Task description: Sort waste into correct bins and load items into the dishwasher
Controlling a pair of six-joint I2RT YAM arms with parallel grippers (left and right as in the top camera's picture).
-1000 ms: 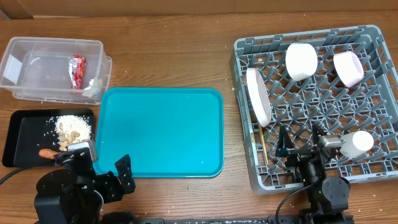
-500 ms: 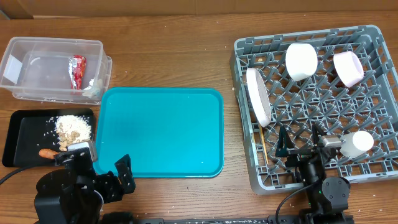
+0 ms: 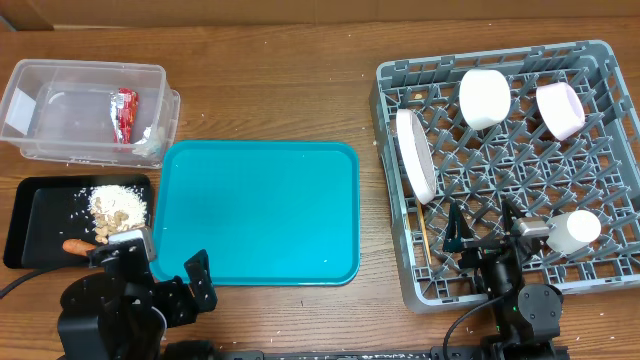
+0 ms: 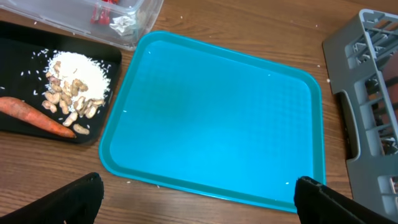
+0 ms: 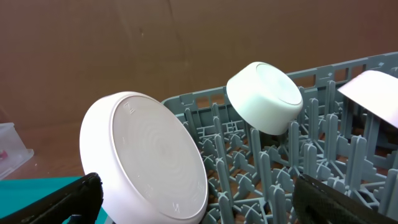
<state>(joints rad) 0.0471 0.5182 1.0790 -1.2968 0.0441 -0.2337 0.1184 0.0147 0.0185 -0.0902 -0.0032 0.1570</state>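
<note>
Left fingers (image 4: 74, 199) and right fingers (image 5: 329, 199) gape, empty. Before the left, scraps (image 4: 69, 87) and carrot (image 4: 34, 115) share the black tray (image 4: 18, 87) as food waste; before the right, pegs (image 5: 258, 155) prop the plate (image 5: 152, 158).

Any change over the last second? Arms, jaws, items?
Nothing visibly changed. Left gripper and right gripper have not moved, jaws open and holding nothing. Wrapper still in the clear tub, scraps and carrot on the black tray, and plate, white bowl, pinkish bowl and cup in the rack.
</note>
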